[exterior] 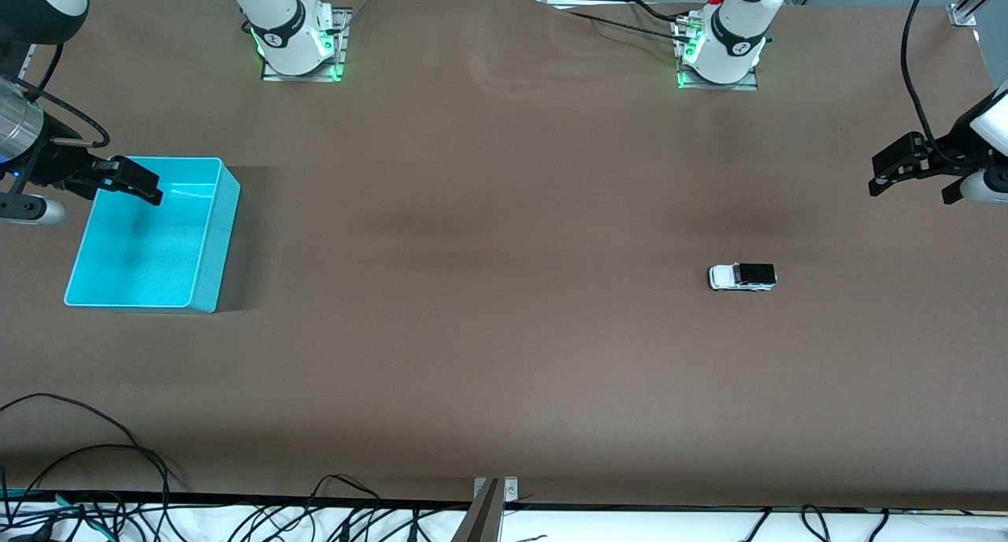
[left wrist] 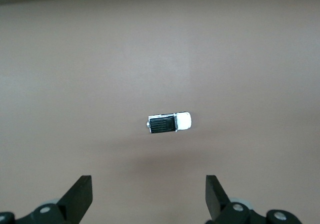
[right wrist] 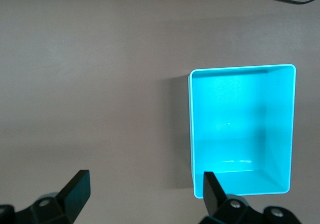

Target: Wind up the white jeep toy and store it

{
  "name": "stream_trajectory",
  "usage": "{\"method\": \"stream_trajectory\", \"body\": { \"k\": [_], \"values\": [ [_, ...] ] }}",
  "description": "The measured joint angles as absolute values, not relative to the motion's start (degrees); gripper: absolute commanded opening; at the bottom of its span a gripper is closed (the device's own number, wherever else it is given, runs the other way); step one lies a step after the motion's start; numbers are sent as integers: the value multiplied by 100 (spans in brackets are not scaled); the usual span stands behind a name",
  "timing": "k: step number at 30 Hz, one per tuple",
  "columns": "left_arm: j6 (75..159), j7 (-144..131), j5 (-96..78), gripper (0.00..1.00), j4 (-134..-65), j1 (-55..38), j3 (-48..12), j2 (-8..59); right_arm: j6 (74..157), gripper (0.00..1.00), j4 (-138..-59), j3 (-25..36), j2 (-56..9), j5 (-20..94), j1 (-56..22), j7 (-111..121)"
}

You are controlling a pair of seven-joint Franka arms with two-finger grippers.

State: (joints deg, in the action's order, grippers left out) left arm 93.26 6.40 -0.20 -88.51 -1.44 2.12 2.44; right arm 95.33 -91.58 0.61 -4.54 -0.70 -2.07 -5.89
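The white jeep toy (exterior: 742,276) (left wrist: 169,123), tiny with a black roof panel, rests on the brown table toward the left arm's end. High over the table at that end, my left gripper (exterior: 894,172) (left wrist: 149,196) hangs open and holds nothing. The turquoise bin (exterior: 216,235) (right wrist: 191,134) stands empty toward the right arm's end. My right gripper (exterior: 134,181) (right wrist: 145,196) hovers open over the bin's rim nearest the robots' bases, with nothing between its fingers.
Black cables (exterior: 94,479) trail along the table's edge nearest the front camera. A metal bracket (exterior: 492,503) sits at the middle of that edge. The two arm bases (exterior: 295,42) (exterior: 720,50) stand along the table edge farthest from the front camera.
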Motion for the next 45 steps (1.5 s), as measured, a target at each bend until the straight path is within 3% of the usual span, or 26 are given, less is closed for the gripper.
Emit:
{"method": "stream_trajectory", "body": {
  "k": [36, 45],
  "values": [
    [9346, 673, -23, 100, -9031, -144, 207, 417, 9601, 100, -9158, 82, -454, -70, -179, -592],
    [9869, 973, -24, 100, -9567, -140, 202, 532, 9602, 100, -9158, 82, -454, -70, -179, -592]
  ]
}}
